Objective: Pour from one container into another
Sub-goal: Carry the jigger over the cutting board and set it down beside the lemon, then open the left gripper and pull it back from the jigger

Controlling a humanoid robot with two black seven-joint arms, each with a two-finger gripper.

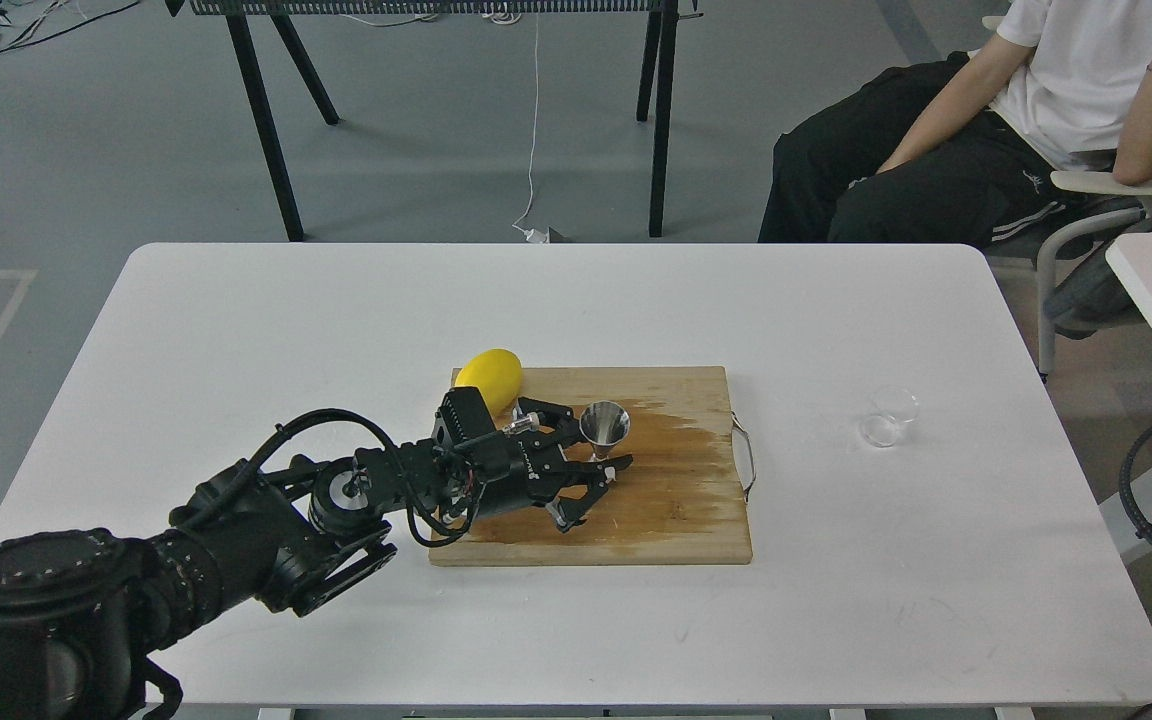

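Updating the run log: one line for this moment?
left gripper open around steel hourglass jigger | clear cup on white table | pour pending

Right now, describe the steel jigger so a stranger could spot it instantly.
Start at the wooden cutting board in the middle of the white table. Near the board's centre, just right of the yellow lemon, the left claw sits open around a small upright jigger. It is the only shiny, hourglass-shaped metal piece; the clear cup stands off the board, to the right.
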